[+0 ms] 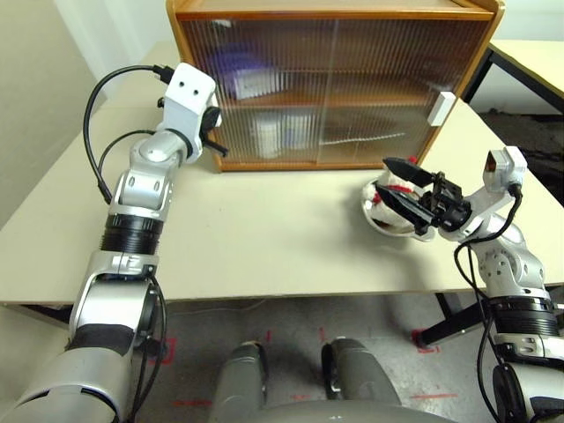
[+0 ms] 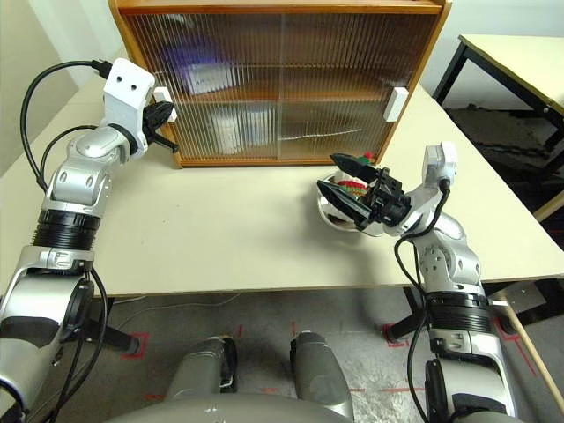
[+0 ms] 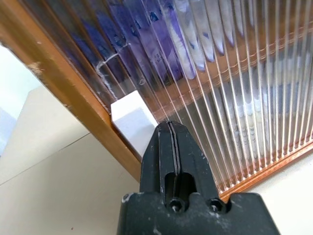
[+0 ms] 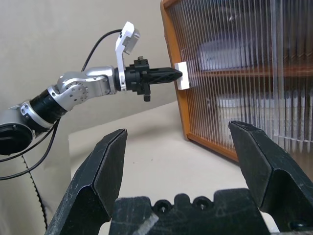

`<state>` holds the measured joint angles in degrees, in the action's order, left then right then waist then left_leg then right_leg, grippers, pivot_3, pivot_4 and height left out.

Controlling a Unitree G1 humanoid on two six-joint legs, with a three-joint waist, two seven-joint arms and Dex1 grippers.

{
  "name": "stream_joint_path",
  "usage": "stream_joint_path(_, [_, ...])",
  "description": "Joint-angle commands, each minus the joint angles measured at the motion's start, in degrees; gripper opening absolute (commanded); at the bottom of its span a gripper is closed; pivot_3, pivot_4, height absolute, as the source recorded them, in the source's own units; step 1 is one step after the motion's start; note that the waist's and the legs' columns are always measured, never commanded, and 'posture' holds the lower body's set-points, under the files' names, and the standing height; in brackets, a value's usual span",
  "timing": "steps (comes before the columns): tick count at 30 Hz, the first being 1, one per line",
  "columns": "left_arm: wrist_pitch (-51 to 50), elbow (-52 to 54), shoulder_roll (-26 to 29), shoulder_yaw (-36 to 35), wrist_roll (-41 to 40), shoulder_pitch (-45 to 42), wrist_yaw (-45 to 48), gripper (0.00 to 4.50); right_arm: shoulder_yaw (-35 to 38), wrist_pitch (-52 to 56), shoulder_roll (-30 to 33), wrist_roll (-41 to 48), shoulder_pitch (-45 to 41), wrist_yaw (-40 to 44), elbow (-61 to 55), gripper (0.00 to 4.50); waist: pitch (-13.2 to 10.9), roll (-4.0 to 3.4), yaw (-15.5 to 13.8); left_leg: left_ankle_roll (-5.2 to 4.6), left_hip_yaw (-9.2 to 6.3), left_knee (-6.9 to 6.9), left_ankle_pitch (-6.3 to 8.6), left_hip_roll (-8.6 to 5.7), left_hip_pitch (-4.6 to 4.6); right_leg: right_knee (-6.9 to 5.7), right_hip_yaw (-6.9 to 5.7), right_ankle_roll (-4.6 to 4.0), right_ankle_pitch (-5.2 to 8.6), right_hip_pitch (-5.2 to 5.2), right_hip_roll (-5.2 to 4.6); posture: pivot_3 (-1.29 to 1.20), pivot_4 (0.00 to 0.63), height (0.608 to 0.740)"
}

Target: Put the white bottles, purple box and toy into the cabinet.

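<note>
The cabinet (image 1: 335,84) stands at twelve o'clock on the desk (image 1: 264,238), both ribbed doors drawn across. Behind them the purple box (image 1: 236,72) lies on the middle shelf at the left, and the white bottles (image 1: 280,132) sit on the floor below it. At one o'clock a shallow metal bowl (image 2: 328,204) holds the toy (image 2: 354,187). Just above the bowl hovers the right hand (image 1: 398,183), fingers spread wide. The left hand (image 3: 172,147), pinched shut and empty, touches the white handle (image 3: 133,122) at the cabinet's left edge.

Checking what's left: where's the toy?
In the metal bowl on the table's right side, before the cabinet; the toy sits just beyond the open right gripper.
</note>
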<state>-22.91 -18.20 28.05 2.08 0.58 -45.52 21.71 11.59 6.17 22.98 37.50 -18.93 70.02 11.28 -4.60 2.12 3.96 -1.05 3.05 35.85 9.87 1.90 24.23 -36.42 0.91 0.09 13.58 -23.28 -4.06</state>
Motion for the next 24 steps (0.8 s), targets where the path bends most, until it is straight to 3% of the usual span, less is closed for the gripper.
stream_joint_path(1, [-2.0, 1.2, 0.5, -3.8, -1.2, 1.1, -1.5, 0.01, -0.2, -0.8, 0.3, -0.5, -0.3, 0.8, 0.9, 4.5, 0.0, -0.01, -0.2, 0.0, 0.0, 0.0, 0.0, 0.0, 0.0, 0.0, 0.0, 0.0, 0.0, 0.0, 0.0, 0.04, 0.031, 0.74])
stream_joint_path(7, [-3.1, 7.5, -5.2, -10.8, -15.5, 2.5, 6.1, 0.01, 1.7, -0.6, 1.8, -0.3, -0.4, 0.2, 1.4, 4.5, -0.1, -0.19, -1.7, 0.0, 0.02, -0.01, 0.0, 0.22, 0.01, 0.31, -0.45, -0.04, -0.02, -0.08, -0.11, 0.03, 0.033, 0.74])
stream_joint_path(14, [-5.8, 14.2, -3.9, -12.1, -27.9, 11.9, 21.3, 2.43, 7.8, 1.5, 6.3, 3.1, -1.9, -0.9, 4.7, 4.5, -0.1, -0.23, -2.1, 0.0, 0.87, 0.04, 0.0, 0.58, 0.13, 0.65, -0.57, -0.11, -0.07, 0.11, -0.33, 0.05, 0.034, 0.74])
stream_joint_path(19, [-6.8, 17.9, -1.4, -13.2, -30.9, 18.0, 25.0, 4.47, 9.9, -0.3, 10.3, -4.5, -5.3, -12.4, 13.6, 4.5, -0.2, -0.19, -2.0, 0.0, 0.92, 0.12, -0.01, 0.56, 0.15, 0.69, -0.5, -0.27, 0.04, 0.35, -0.22, 0.06, 0.046, 0.74])
stream_joint_path(24, [-5.7, 18.5, 1.0, -14.5, -32.0, 21.2, 27.1, 4.49, 13.6, -2.0, 12.8, -7.2, -9.0, -22.9, 20.1, 4.5, -0.3, -0.33, -2.1, -0.01, 0.92, 0.08, -0.01, 0.58, 0.14, 0.7, -0.46, -0.37, 0.17, 0.31, -0.23, 0.07, 0.04, 0.74])
